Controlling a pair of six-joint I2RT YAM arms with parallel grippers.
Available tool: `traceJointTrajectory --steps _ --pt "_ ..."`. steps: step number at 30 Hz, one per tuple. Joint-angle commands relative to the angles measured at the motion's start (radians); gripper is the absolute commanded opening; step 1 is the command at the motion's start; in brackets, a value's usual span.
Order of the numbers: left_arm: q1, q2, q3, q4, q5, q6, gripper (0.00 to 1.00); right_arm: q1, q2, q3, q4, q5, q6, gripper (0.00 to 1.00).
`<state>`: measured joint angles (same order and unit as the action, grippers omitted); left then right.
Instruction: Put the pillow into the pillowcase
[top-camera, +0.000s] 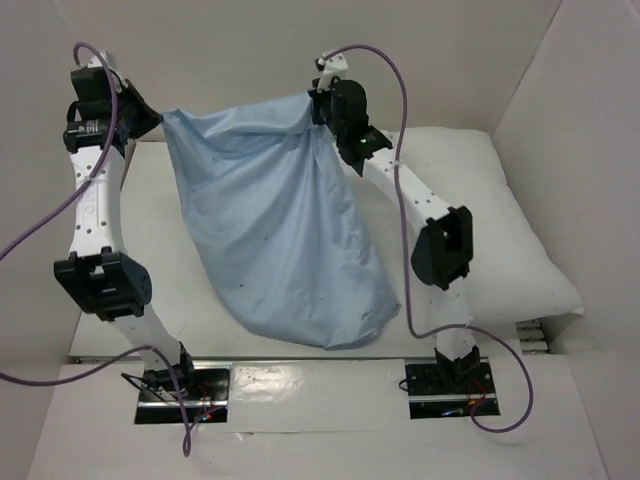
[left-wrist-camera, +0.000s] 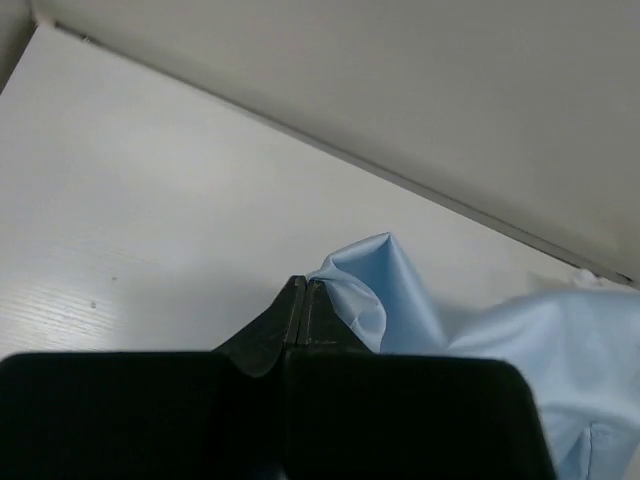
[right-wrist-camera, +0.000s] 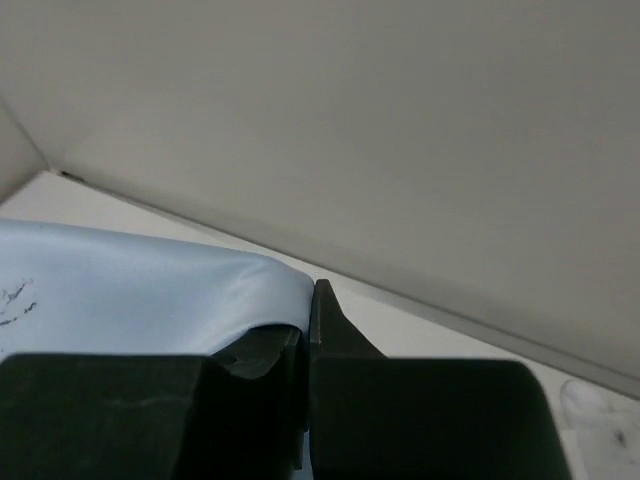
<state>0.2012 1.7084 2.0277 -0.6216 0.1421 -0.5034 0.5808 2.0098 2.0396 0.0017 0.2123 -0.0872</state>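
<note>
The pale blue pillowcase (top-camera: 280, 240) hangs limp between my two grippers, held up by its top edge, its bottom reaching toward the near table edge. My left gripper (top-camera: 157, 118) is shut on the pillowcase's left top corner; the cloth (left-wrist-camera: 400, 300) shows beside the closed jaws (left-wrist-camera: 305, 285). My right gripper (top-camera: 317, 105) is shut on the right top corner; blue cloth (right-wrist-camera: 150, 290) drapes over its left finger (right-wrist-camera: 312, 295). The plump white pillow (top-camera: 500, 220) lies on the table at the right, partly behind my right arm.
White walls close in the back and both sides. The right wall stands just beyond the pillow. The white table (top-camera: 150, 230) shows to the left of the hanging cloth. A pillow corner (right-wrist-camera: 600, 410) shows at the right wrist view's lower right.
</note>
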Motion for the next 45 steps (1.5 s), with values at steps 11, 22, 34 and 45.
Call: traceJointTrajectory --steps 11,22,34,45 --pt "0.005 0.205 -0.099 -0.072 0.022 0.016 0.87 -0.164 0.143 -0.010 -0.085 -0.358 0.297 1.00" --pt "-0.157 -0.222 -1.041 0.065 0.105 -0.150 0.86 -0.089 -0.425 -0.747 -0.349 -0.245 0.381 1.00" --pt "-0.283 -0.099 -1.201 0.175 0.036 -0.231 0.41 0.002 -0.557 -1.119 -0.484 -0.160 0.566 0.96" --pt "-0.252 -0.364 -0.882 -0.116 -0.074 -0.190 0.00 0.011 -0.566 -0.974 -0.538 -0.071 0.518 0.00"
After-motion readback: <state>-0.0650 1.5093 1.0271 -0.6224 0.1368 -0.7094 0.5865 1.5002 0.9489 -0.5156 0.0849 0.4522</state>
